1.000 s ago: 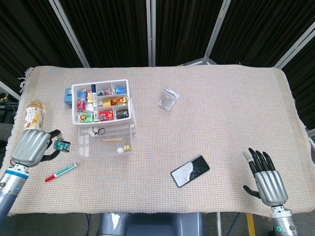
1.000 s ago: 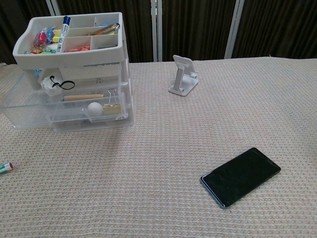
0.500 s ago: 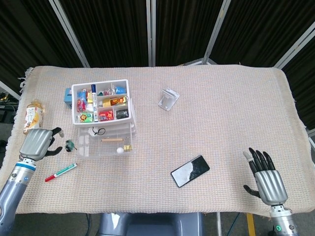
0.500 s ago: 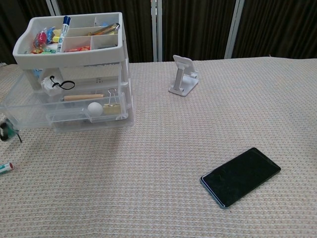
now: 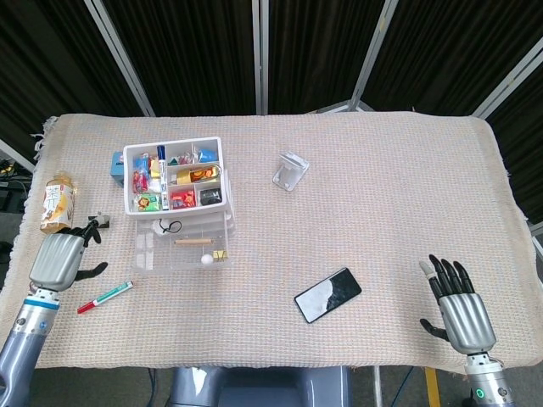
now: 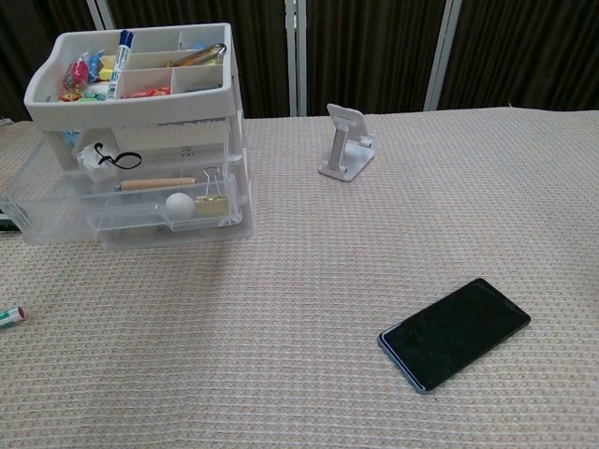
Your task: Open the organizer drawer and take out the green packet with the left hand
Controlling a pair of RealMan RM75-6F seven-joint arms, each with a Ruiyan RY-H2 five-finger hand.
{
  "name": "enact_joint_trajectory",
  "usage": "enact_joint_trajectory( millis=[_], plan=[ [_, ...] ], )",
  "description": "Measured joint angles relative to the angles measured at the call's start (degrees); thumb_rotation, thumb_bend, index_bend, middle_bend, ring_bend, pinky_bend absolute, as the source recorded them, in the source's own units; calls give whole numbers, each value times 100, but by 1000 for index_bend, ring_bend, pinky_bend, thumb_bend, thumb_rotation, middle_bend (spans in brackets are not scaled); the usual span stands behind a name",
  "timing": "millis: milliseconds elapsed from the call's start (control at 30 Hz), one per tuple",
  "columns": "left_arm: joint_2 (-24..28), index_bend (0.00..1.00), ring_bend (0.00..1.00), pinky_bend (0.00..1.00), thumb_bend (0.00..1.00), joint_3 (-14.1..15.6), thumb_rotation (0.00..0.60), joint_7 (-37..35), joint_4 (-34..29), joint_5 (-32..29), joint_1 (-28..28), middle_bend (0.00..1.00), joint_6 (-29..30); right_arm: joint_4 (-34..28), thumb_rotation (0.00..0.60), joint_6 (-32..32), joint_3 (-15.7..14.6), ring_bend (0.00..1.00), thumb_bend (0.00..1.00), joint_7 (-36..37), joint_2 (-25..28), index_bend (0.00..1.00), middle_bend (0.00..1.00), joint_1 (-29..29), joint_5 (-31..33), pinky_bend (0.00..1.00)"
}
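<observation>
From the head view, the left robot hand sits at the table's left edge, back of the hand up, its fingers spread apart; it holds nothing, and the green packet is not visible here. Just above it stands a drink bottle, and just to its right lies a red-and-green pen. The organizer is close by to the right, its clear drawer pulled out toward the near edge and holding a white ball, a wooden stick and a clip. The white top tray is divided into compartments filled with small colourful packets and a marker. A phone stand sits further right, a black phone lies near the front, and the right robot hand rests released at the near right corner, fingers spread, holding nothing. From the chest view, the organizer shows its drawers open, the ball beside the clip; the phone stand, phone and pen tip also show, but neither hand.
</observation>
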Motion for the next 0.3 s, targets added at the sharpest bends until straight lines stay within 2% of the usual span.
enact_joint_trajectory(
  millis=[33,100,300],
  plan=[
    [-14,0,20,66,119,51,600,-73,7,77,79,1,72,3,600,-1,4,0,0,2,1,0,0,0,6,0],
    [-53,0,0,9,105,164,600,-244,44,229,259,0,230,6,600,2,21,0,0,11,8,0,0,5,17,0],
    [-266,0,0,0,91,373,600,-422,494,407,675,0,523,-28,600,47,69,0,0,57,44,0,0,8,41,0]
  ],
)
